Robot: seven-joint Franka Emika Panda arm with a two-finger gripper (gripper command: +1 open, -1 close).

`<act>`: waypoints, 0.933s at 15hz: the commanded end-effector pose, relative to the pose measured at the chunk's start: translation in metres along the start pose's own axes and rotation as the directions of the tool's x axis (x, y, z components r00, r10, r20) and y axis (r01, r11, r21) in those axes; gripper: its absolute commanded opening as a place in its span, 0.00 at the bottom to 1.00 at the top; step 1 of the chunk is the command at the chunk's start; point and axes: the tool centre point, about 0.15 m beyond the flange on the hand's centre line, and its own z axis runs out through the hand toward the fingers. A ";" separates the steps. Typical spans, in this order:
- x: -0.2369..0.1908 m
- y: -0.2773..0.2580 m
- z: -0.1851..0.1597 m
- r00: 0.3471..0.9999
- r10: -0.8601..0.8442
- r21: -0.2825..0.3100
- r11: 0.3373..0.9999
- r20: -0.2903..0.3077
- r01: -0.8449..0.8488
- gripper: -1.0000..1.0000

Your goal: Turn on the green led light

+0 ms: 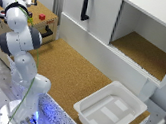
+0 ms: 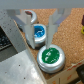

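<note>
A: Start close. What does the wrist camera show?

B: The green led light (image 2: 50, 55) is nearest, a round button with a pale rim lying flat on the cork worktop (image 2: 70, 30), its face pointing straight up. Being round, it has no long axis to speak of. The jaws (image 2: 41, 20) hang over it, about half open, with nothing between them; one finger (image 2: 56, 22) reaches down toward the green face, but I cannot tell whether it touches.

A: And past it?

B: Just beyond sits a blue button (image 2: 39, 34) of the same kind, near the green one but apart from it.

A: Now the exterior view.

B: The arm (image 1: 21, 37) fills the left of the frame, its base at the lower left. The buttons themselves are hidden there. A white tray (image 1: 92, 108) rests on the worktop at the lower right. Farther back, a wooden box (image 1: 0, 22) with a small red block (image 1: 41, 17) on top stands at the upper left, and a white cabinet (image 1: 98, 8) with a black handle (image 1: 86, 6) and an open compartment spans the upper right.
</note>
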 end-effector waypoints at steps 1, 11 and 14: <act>0.023 0.011 0.029 0.998 0.035 -0.057 0.998 0.053 -0.032 0.00; 0.012 0.005 0.062 0.995 0.082 -0.050 0.996 0.057 -0.079 0.00; 0.018 0.014 0.089 0.991 0.100 -0.032 0.995 0.083 -0.098 0.00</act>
